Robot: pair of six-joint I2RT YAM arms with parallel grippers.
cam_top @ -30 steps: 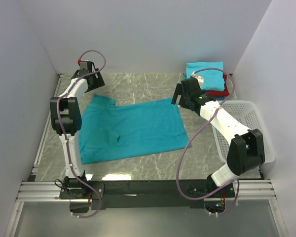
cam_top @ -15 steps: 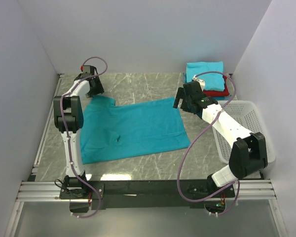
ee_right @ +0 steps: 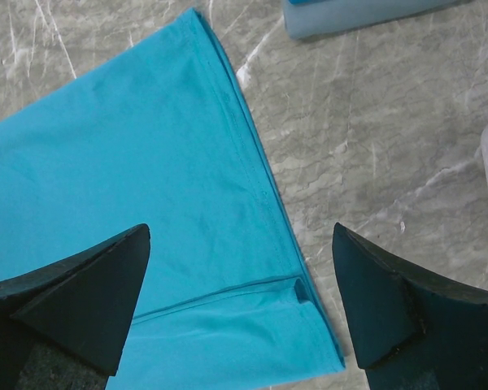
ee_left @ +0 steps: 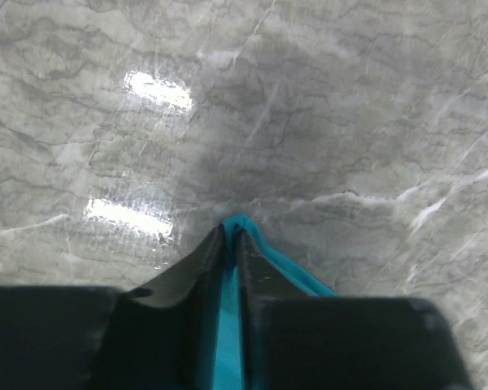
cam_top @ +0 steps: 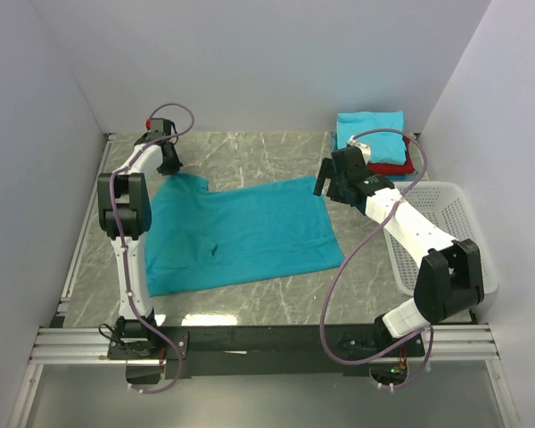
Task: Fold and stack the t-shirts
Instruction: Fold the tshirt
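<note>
My L hand has dropped to the far-left corner of the teal t-shirt & pinched onto it; R hand unchanged, spread wide, holding nothing.

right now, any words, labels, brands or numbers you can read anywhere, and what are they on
None: no words, labels, brands or numbers can be read in any view.
The shirt, the stack, the basket and the table all look plain.
</note>
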